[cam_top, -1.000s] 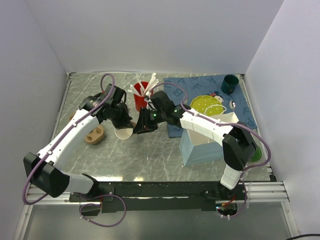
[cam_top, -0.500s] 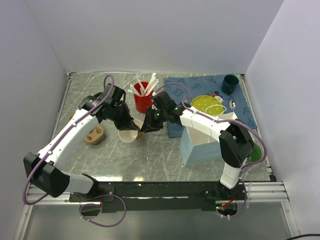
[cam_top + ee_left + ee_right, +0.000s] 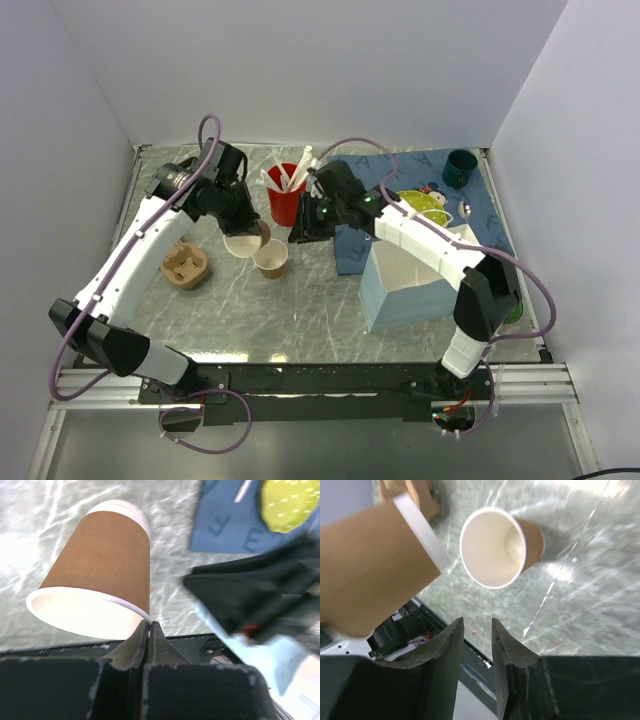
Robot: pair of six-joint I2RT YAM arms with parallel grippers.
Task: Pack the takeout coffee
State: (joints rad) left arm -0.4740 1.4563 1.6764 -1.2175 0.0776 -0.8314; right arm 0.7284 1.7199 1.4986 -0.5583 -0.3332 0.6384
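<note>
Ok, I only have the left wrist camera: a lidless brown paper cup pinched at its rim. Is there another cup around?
Observer: Yes, a second lidless cup stands mouth-up on the table, close beside the pinched cup, on its right.
Operator: Is the other arm holding it?
Observer: No. The right tool is open and empty.
Operator: And what's to the left of the one I'm holding?
Observer: A brown pulp cup carrier lies on the table there, with no cup in it.
</note>
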